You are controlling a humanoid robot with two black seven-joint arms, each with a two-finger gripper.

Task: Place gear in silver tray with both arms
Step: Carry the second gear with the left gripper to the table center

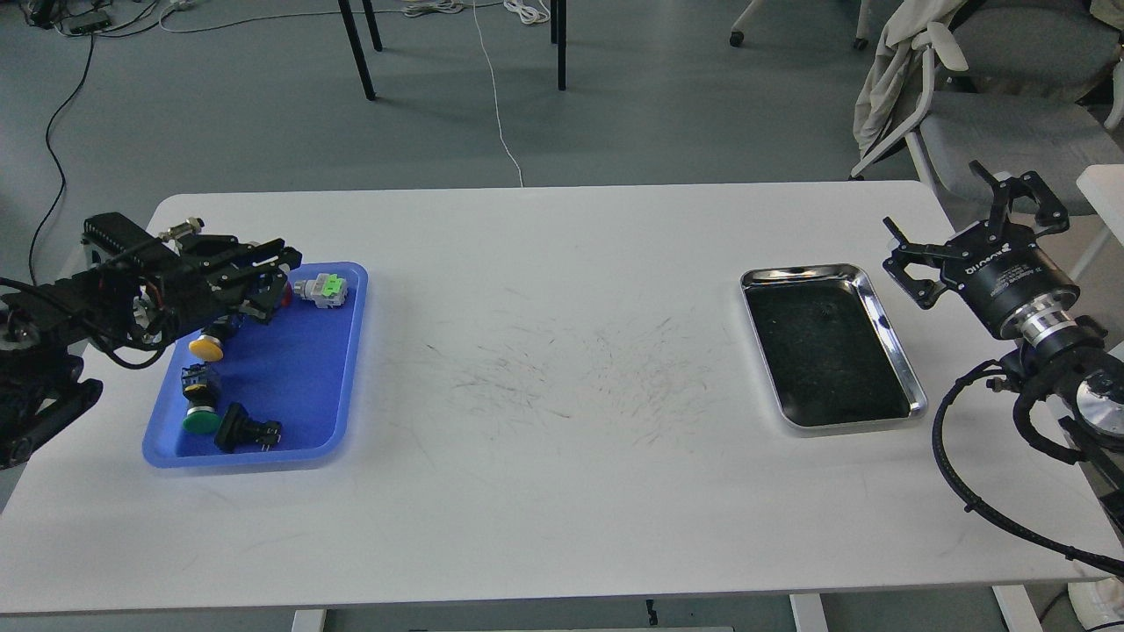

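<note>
The silver tray (891, 351) lies at the table's (562, 491) three o'clock side, its black floor bare. The right gripper (966, 224) hovers just beyond the tray's two o'clock corner, jaws spread. The left gripper (277, 276) sits over the blue tray (347, 386) at nine o'clock; whether it grips anything I cannot tell.

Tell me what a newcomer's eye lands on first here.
The bright blue tray at the table's left, holding coloured push-button parts, with the left gripper reaching low over its far end. Then the silver tray at the right, its dark floor bare, beside the open right gripper.
</note>
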